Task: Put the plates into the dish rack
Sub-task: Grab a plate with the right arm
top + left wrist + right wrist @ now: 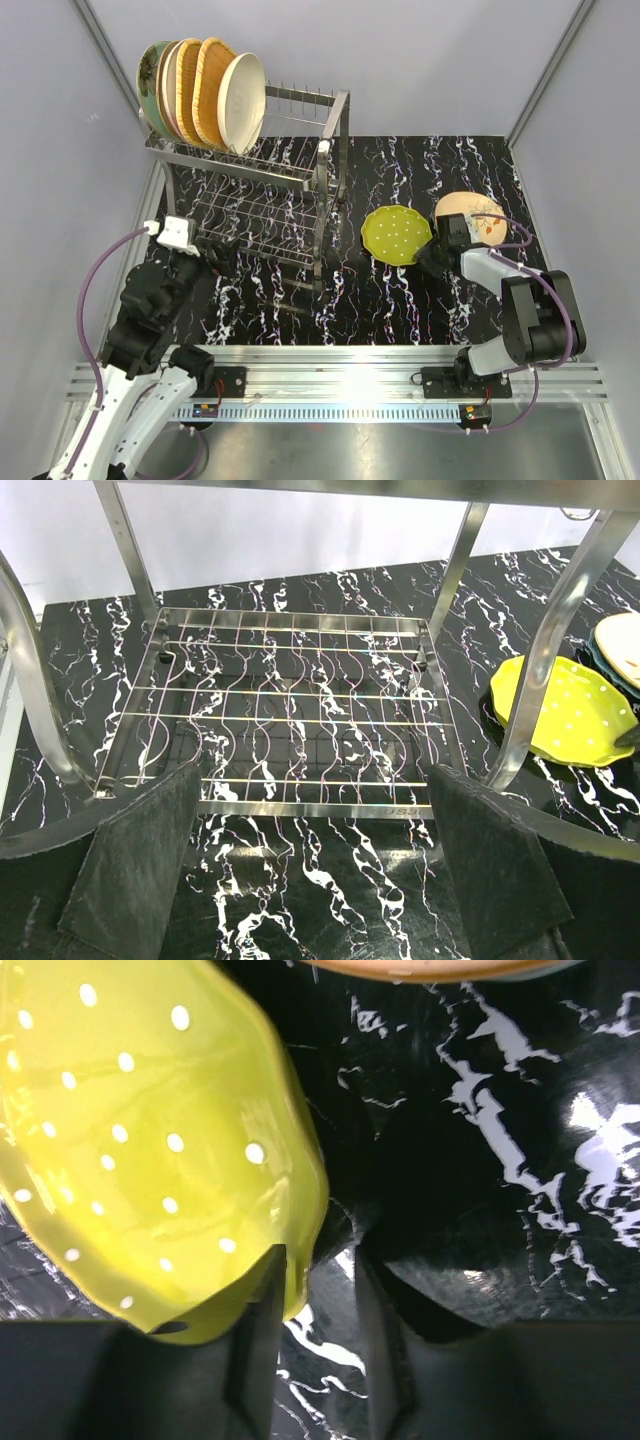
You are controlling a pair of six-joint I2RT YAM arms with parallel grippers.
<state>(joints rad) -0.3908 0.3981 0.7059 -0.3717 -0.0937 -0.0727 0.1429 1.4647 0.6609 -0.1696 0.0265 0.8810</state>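
Several plates (205,92), among them orange wicker and cream ones, stand upright in the top tier of the silver dish rack (300,165). A lime dotted plate (397,235) lies flat on the table to the right of the rack. My right gripper (432,252) is at its right rim. In the right wrist view the lime plate (150,1130) has its rim between the jaws of that gripper (318,1260), one finger over the plate, with a gap left on the other side. My left gripper (315,820) is open before the rack's lower tier (300,680), holding nothing.
A cream plate with a floral mark (470,215) rests on a darker one just right of the lime plate (570,710), behind my right wrist. The black marble table (380,300) ends at grey walls on the left, back and right.
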